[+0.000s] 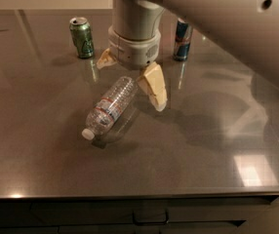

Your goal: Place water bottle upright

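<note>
The water bottle (109, 107) lies on its side on the grey table (42, 160), white cap toward the front left, base toward the back right. My gripper (130, 77) hangs over the bottle's base end. It is open, with one cream finger (154, 87) to the right of the bottle and the other (105, 60) behind it to the left. The fingers straddle the base end without gripping it.
A green can (82, 37) stands upright at the back left. A blue-silver can (182, 39) stands at the back, partly behind my arm. The table's front edge (129, 195) runs along the bottom, with drawers below.
</note>
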You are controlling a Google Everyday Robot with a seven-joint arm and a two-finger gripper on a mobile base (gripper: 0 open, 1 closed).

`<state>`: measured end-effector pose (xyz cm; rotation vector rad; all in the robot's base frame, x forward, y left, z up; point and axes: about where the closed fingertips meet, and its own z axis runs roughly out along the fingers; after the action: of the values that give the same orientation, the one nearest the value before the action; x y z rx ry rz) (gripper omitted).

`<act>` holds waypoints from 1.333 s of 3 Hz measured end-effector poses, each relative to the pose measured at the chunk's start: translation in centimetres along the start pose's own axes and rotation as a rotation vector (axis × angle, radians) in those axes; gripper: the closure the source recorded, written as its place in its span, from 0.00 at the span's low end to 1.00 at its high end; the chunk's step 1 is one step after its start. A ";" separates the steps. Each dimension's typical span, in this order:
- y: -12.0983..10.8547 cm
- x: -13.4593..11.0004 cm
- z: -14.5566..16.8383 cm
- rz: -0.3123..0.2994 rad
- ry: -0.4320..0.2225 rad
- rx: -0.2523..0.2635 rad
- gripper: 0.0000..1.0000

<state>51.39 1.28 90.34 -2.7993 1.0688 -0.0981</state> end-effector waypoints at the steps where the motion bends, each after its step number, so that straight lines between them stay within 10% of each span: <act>1: -0.9 -0.9 1.7 -0.044 -0.027 -0.022 0.00; 4: -0.5 -3.9 5.1 -0.138 -0.073 -0.081 0.00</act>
<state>49.39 4.87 85.34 -2.9222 0.8828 0.0337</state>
